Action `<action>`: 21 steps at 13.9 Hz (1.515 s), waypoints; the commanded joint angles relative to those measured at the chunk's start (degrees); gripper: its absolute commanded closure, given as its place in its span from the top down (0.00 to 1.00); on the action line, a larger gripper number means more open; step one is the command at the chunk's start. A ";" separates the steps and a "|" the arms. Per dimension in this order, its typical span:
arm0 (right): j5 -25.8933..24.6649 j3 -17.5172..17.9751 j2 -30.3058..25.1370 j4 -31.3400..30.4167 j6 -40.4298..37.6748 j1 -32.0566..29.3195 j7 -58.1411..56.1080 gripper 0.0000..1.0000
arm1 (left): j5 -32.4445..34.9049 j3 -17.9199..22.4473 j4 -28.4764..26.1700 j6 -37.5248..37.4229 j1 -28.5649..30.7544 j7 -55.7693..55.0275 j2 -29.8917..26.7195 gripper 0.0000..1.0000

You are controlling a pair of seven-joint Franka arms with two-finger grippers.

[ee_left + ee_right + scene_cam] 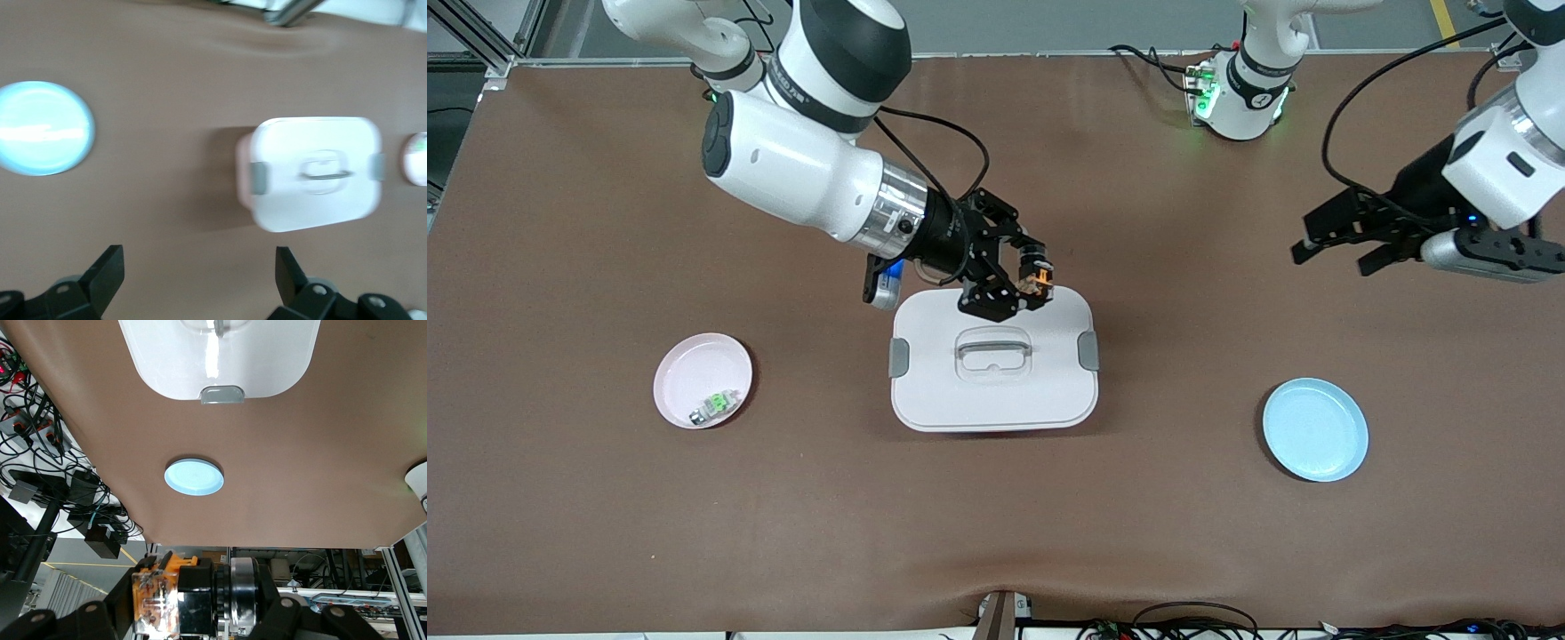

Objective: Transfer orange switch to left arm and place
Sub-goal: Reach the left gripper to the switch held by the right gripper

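Note:
My right gripper point(1030, 280) is shut on the orange switch point(1039, 279), a small black part with an orange face. It holds the switch in the air over the edge of the white box point(996, 391) that lies farthest from the front camera. In the right wrist view the switch point(175, 599) sits between the jaws, and the box point(267, 360) shows past it. My left gripper point(1334, 247) is open and empty, up in the air over bare table toward the left arm's end. The left wrist view shows its fingers point(107, 270) spread wide and the box point(310, 172).
A pink plate point(680, 369) holding a small silver piece with a green part point(716, 406) lies toward the right arm's end. A blue plate point(1314, 429) lies toward the left arm's end, nearer the front camera than the left gripper.

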 commanded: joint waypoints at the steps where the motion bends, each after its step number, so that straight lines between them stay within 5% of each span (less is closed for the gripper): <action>1: -2.67 -0.86 6.30 9.91 -0.25 1.44 6.69 0.00 | -9.49 0.23 3.03 1.68 -0.43 0.62 4.34 1.00; 4: -2.93 -1.04 10.10 14.32 0.36 2.32 8.99 0.00 | -10.85 0.14 8.05 2.55 -2.70 -0.08 8.13 1.00; 9: -3.11 -2.09 12.56 16.51 2.12 4.78 10.04 0.00 | -17.61 0.14 8.50 12.13 -6.66 0.27 10.50 1.00; 11: -4.07 -2.62 14.05 19.06 2.12 6.01 12.32 0.00 | -19.28 0.14 8.59 12.84 -8.51 0.45 11.73 0.87; 13: -4.25 -2.71 14.41 19.95 2.21 6.63 13.56 0.00 | -19.64 0.14 8.42 15.47 -9.31 0.53 13.05 0.88; 21: -4.16 -2.62 14.58 22.85 3.00 6.54 14.44 0.00 | -18.76 0.14 7.80 7.33 -9.40 0.44 11.48 0.87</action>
